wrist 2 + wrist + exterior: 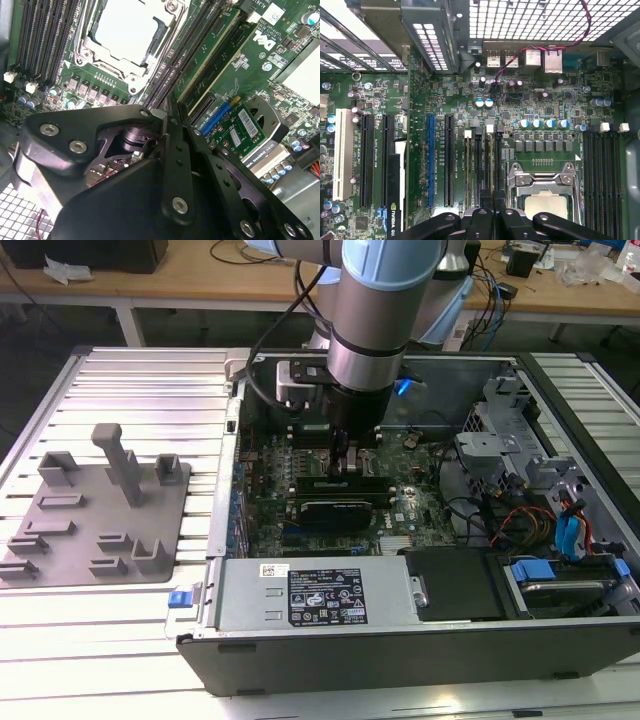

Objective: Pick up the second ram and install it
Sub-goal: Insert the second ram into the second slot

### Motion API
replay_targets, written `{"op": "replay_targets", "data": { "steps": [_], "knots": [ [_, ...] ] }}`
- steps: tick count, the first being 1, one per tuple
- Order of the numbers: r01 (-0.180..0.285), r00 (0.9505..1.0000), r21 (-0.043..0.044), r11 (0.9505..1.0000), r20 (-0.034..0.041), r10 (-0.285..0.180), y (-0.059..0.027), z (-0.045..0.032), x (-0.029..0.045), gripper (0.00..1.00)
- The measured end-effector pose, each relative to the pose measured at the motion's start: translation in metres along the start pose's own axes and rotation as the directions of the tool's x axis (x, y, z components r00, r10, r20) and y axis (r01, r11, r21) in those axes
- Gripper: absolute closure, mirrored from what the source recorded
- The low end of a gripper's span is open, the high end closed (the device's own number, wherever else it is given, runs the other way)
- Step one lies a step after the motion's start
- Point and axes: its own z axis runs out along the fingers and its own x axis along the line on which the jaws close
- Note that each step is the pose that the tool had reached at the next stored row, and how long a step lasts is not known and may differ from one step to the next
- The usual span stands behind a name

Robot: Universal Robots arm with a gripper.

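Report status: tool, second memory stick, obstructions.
Tool low in the open case, over the memory slots by the processor socket. One green stick seated alongside; which one, unclear. Black card apart from slots.

The arm point(388, 275) reaches down from above, its last blue-and-silver segment standing upright, with the wrist point(365, 355) plumb below it. The black gripper point(345, 460) hangs straight down from the wrist, its long axis vertical. In both wrist views the gripper point(167, 119) point(493, 200) shows as black bolted linkage bars, one set on each side, slanting inward toward one another.
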Motion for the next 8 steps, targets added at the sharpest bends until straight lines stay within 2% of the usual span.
{"op": "replay_targets", "data": {
  "steps": [8],
  "knots": [
    [0.006, 1.0, -0.0002, 1.0, -0.0005, -0.006, -0.0004, 0.0002, 0.0, 0.91]
  ]
}}
